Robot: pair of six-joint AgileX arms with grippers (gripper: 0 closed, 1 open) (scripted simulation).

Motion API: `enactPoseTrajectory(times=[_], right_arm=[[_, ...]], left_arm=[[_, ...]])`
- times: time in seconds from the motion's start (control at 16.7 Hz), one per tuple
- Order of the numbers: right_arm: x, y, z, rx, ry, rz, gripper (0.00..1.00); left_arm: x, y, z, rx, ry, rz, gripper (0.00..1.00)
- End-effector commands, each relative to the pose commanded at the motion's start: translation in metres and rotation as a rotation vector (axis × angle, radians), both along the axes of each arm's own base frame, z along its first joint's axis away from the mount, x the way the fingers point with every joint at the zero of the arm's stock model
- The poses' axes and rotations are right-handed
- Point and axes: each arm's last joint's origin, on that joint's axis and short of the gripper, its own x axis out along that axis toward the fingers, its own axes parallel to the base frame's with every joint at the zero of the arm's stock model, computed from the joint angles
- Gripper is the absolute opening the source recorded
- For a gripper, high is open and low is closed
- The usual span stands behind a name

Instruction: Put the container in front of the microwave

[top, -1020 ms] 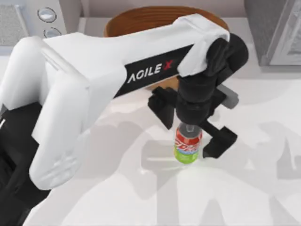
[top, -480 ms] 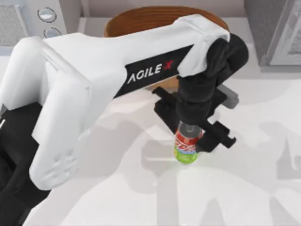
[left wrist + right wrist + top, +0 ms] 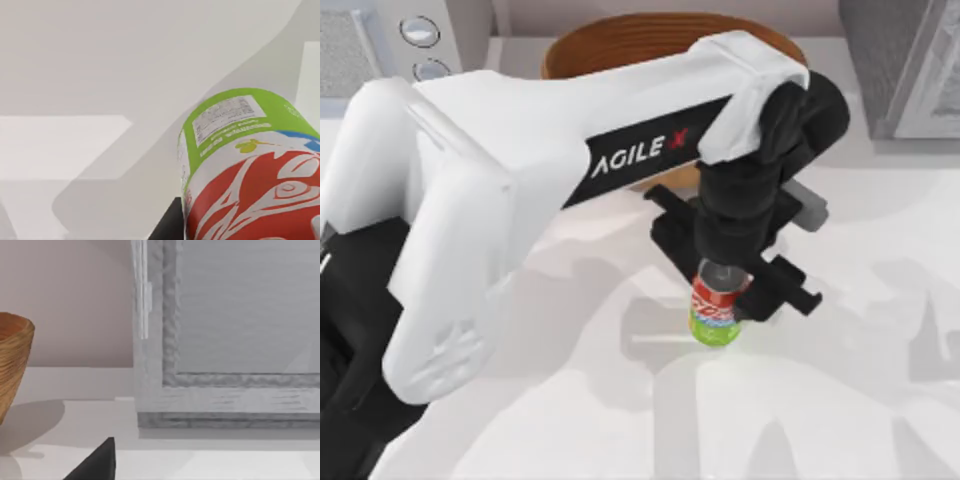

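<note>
Red-and-green can (image 3: 718,310) is gripped mid-counter by left gripper (image 3: 732,292), fingers closed on it; next, lift & carry to microwave (image 3: 395,45), top-left.

We are seeing bright, even light that is giving soft grey overlapping shadows on the white table (image 3: 840,420). No glare is showing. The brown woven bowl (image 3: 12,365) is throwing a soft shadow beside itself. Close surfaces are looking slightly soft in the left wrist view.
</note>
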Motion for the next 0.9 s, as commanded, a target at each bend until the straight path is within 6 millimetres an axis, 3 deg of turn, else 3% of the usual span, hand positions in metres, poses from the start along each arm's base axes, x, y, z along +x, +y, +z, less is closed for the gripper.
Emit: enactPoseTrajectory(times=[0.48, 0.9], right_arm=[[0.0, 0.0, 0.0, 0.0, 0.0, 0.0, 1.0], [0.0, 0.0, 0.0, 0.0, 0.0, 0.0, 1.0]], left_arm=[[0.0, 0.0, 0.001, 0.001, 0.001, 0.0, 0.0], [0.0, 0.0, 0.038, 0.001, 0.001, 0.0, 0.0]])
